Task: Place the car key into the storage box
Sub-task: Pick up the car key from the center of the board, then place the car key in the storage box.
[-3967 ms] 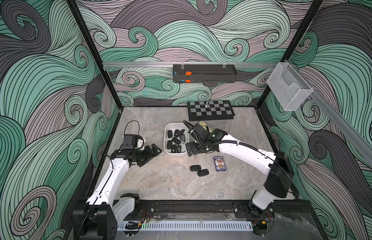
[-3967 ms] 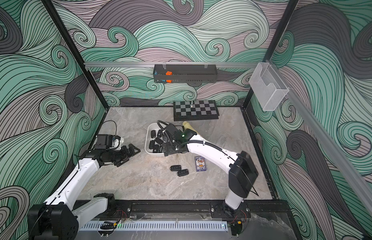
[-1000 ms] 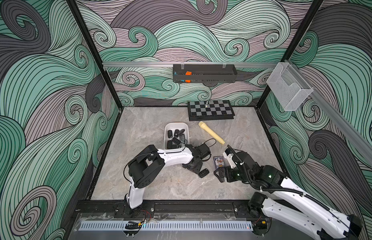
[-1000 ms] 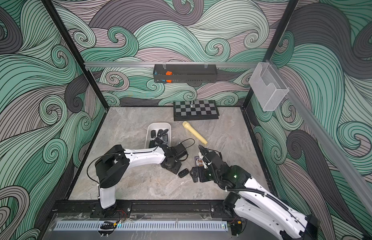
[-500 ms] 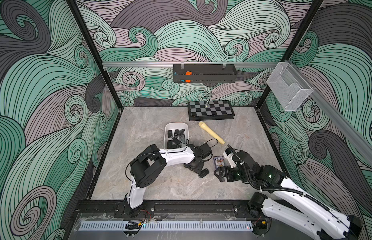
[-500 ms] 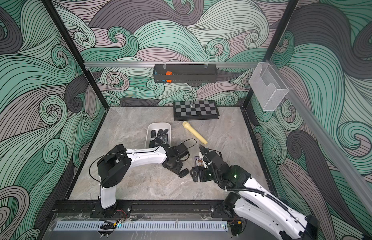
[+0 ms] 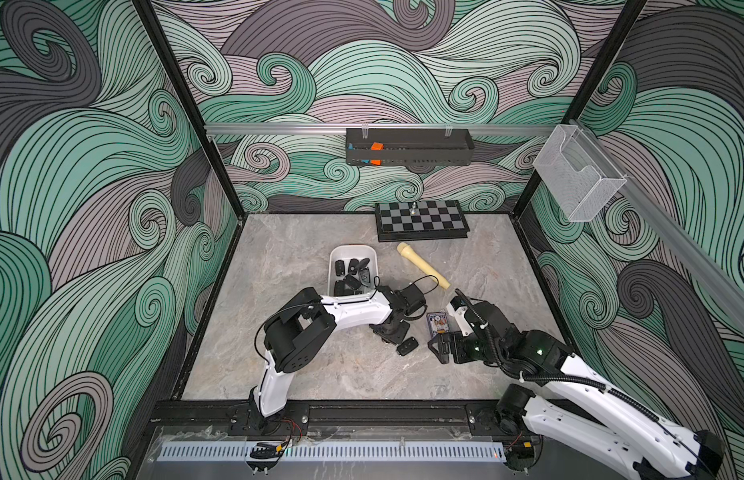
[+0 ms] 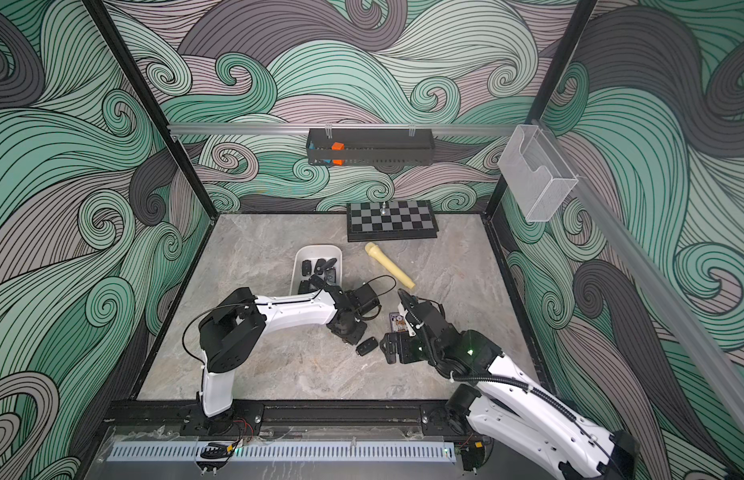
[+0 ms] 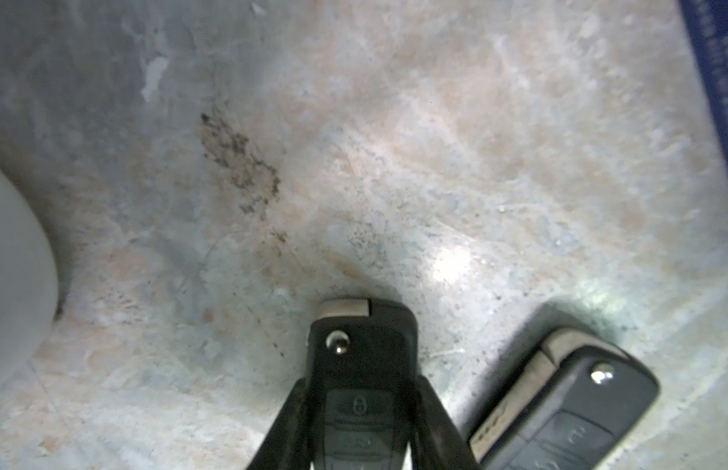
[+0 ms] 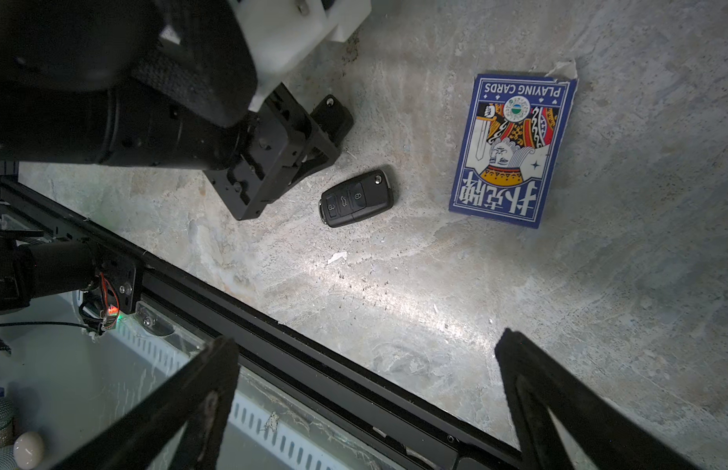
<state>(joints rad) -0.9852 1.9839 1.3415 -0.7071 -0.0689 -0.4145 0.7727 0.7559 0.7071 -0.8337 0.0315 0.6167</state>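
Two keys are lying on the marble table (image 7: 353,374): the car key (image 9: 362,358), which the left gripper (image 9: 362,384) is clamping between its fingers (image 9: 287,423), and a loose key (image 7: 406,345) just beside it on the right. About six further keys (image 7: 353,272) are sitting in the single storage box (image 7: 352,250), which is standing near the left gripper, on its far-left side. These are overlapping and the left arm is covering the box's near end, so the count is uncertain. One cream flashlight (image 7: 422,266), one chessboard (image 7: 428,222) and one pack of playing cards (image 10: 512,148) are also lying on the table. The car key is lying flat, its long axis running in line with the fingers and its end with the round silver stud pointing away from the wrist, roughly toward the far side. In both top views it is hard to make out beneath the gripper. The left wrist view is cutting off its lock-button end, and the right wrist view is showing only its tip. The right gripper (image 10: 366,342) is hanging spread wide to the right of the loose key, holding nothing.
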